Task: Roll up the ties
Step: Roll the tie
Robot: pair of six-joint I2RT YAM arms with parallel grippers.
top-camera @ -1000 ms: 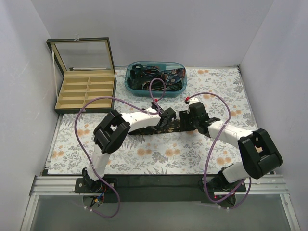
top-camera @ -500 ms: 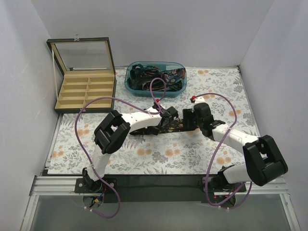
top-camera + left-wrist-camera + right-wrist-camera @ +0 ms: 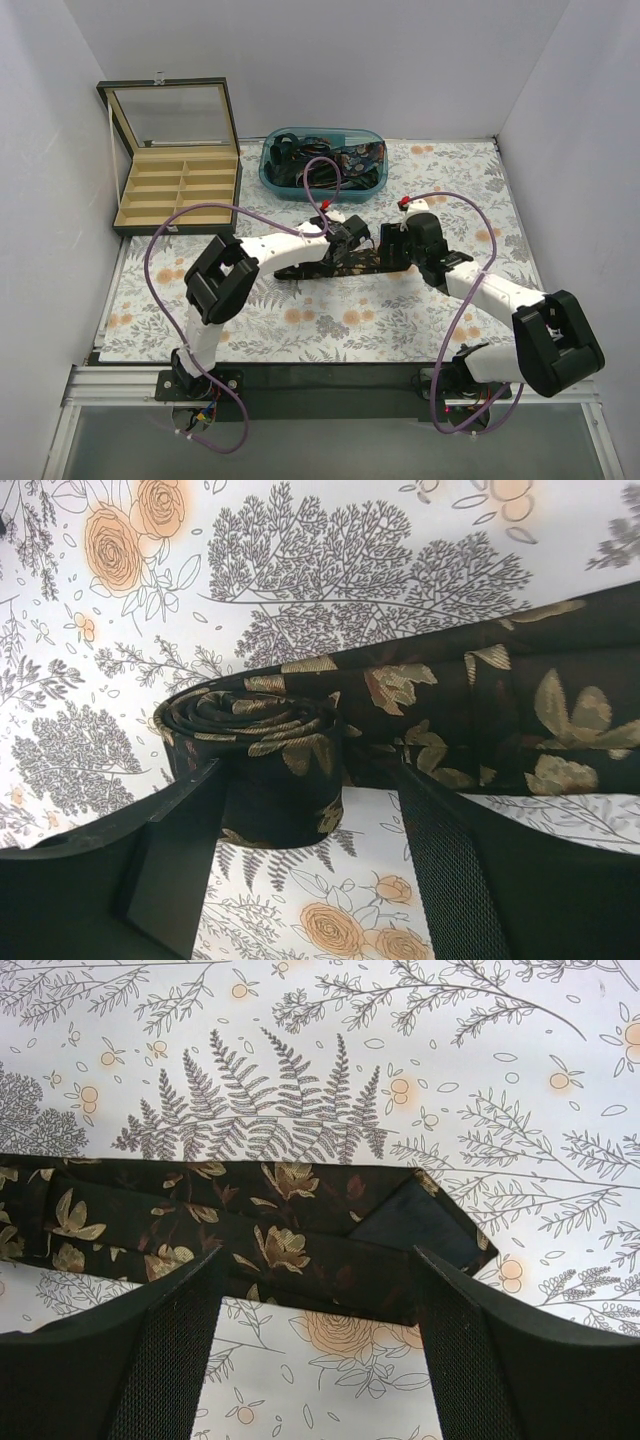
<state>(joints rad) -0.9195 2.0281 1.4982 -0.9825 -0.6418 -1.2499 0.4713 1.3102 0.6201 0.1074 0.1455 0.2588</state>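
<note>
At mid-worktop [image 3: 300,330], beyond the arm bases, a dark gold-flowered tie [image 3: 365,262] lies stretched left to right. The left jaws stand open astride its rolled part [image 3: 255,745], which touches only one finger. The right jaws gape wide over the flat end [image 3: 400,1230], gripping nothing. Farther back sits a blue tub [image 3: 265,172] of dark tangled fabric.

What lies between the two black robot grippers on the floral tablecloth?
A flat stretch of the dark gold-flowered fabric necktie, running from the left gripper to the right gripper; the top view shows it.
</note>
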